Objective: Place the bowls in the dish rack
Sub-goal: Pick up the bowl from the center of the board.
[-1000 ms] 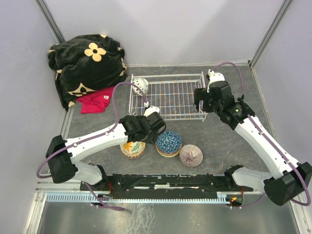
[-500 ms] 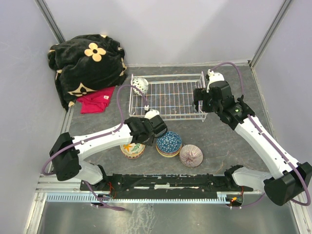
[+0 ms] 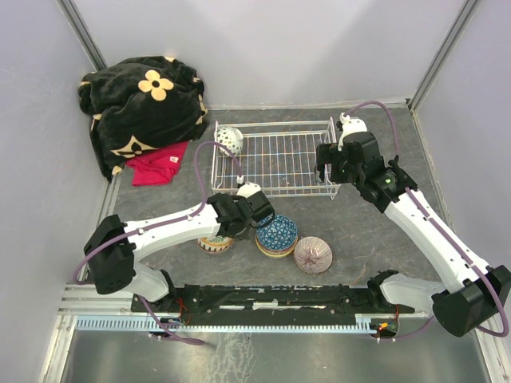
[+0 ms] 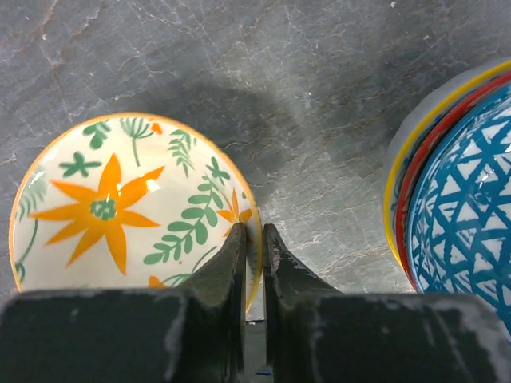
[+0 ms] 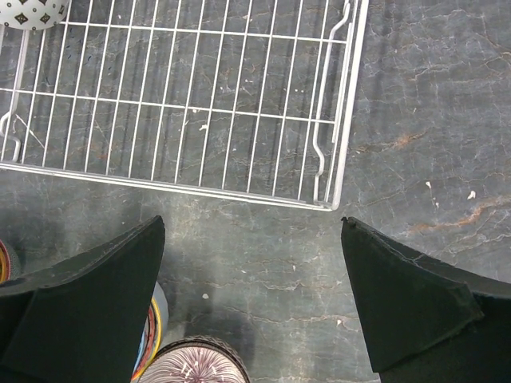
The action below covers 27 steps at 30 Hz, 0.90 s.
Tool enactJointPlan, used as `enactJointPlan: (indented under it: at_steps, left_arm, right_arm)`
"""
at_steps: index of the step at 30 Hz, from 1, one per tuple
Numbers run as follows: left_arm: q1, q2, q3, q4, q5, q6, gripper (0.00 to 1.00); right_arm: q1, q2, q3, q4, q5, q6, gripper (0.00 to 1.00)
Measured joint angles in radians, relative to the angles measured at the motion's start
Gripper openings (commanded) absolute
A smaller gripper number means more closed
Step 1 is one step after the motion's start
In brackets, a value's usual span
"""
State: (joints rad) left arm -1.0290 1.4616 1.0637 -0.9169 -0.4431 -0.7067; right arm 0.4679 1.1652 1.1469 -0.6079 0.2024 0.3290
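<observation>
- Toward the table's [image 3: 375, 231] near edge, seen from above: the flower bowl [image 3: 212, 244], half under the left arm [image 3: 168, 230], then the blue bowl [image 3: 276, 233] and the purple-striped bowl [image 3: 312, 254]. The dish rack [image 3: 275, 163] sits farther back, with a dotted bowl [image 3: 230, 140] in its far left corner.
- Left wrist: the left gripper [image 4: 254, 233] is nearly closed, at the flower bowl's rim. The blue bowl tops a stack nearby.
- Right wrist: the right gripper [image 5: 251, 231] is spread wide and holds nothing, over the table off the rack's near right corner.

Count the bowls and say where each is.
4 seen: spotted bowl in the dish rack's far-left corner; flower bowl under the left claw; blue bowl atop a stack, perhaps hiding more; striped bowl beside it.
</observation>
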Motion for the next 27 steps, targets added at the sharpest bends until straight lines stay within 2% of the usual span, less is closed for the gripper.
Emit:
enactJointPlan:
  at_steps: [10,21,27]
  left_arm:
    - [0.000,-0.039,0.077,-0.058,-0.031,0.001,0.03]
    - [0.003,-0.068,0.337,-0.068,-0.044,0.024,0.03]
    - [0.064,-0.020,0.531,-0.005,0.010,0.110,0.03]
  right_arm:
    - [0.000,0.000,-0.010,0.011,-0.008,0.000,0.99]
    - [-0.001,0.015,-0.041,0.060,-0.017,0.000,0.98]
    - [-0.010,0.053,-0.038,0.063,-0.006,0.003,0.98]
